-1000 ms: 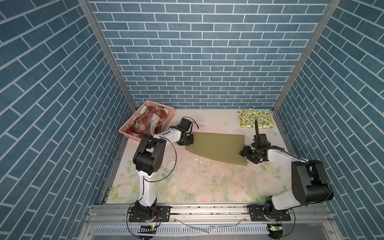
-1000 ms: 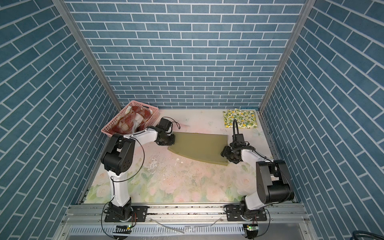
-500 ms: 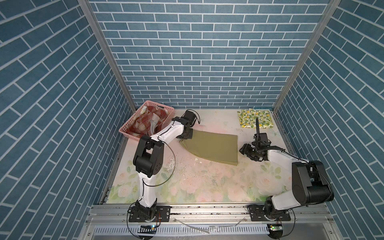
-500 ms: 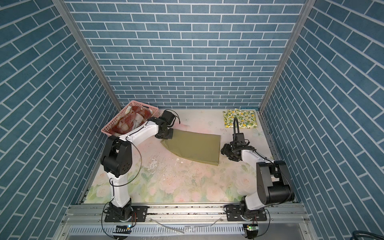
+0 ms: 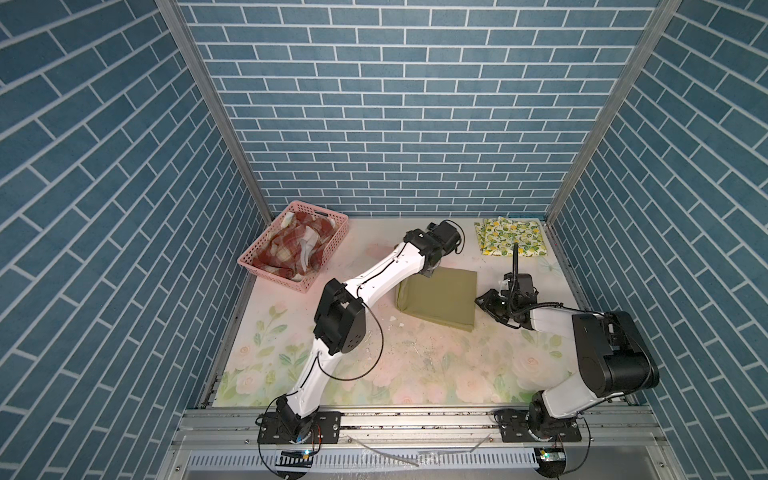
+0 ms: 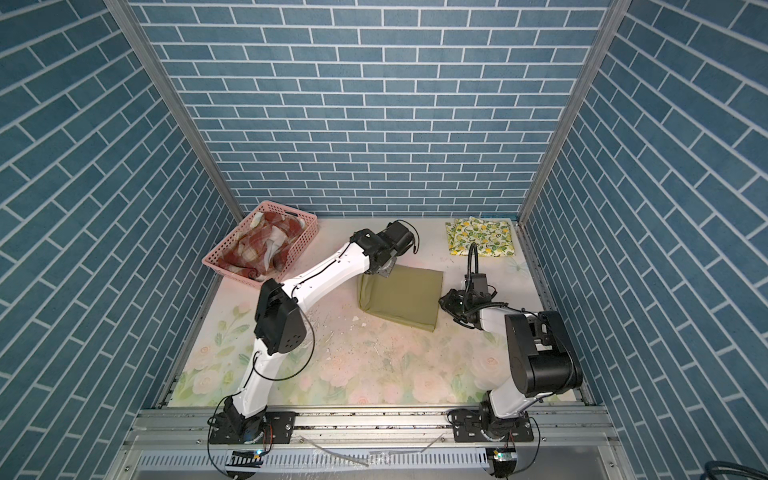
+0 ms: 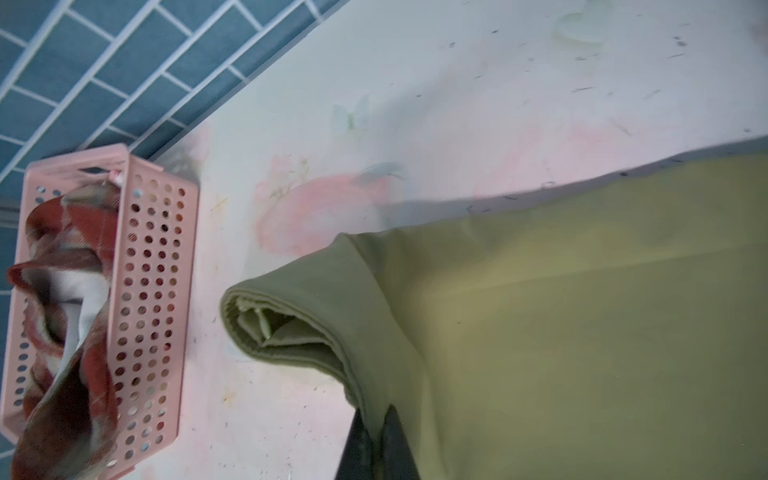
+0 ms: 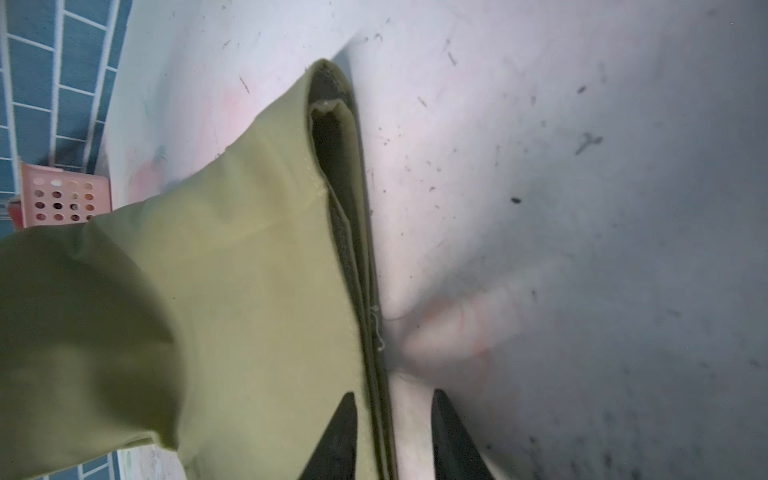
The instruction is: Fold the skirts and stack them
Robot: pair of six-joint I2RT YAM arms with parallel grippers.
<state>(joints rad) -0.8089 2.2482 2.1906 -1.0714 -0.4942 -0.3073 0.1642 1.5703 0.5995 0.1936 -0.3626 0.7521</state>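
An olive green skirt (image 5: 438,299) is laid folded at the middle of the table; its far left corner is pinched tight by the left claw (image 7: 374,419); its right edge is straddled, unclamped, by the narrowly parted right claw (image 8: 394,399).

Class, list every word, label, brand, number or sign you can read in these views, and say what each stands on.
None: no readable text shows on the olive skirt, the lemon-print skirt, the plaid skirt or the pink basket.
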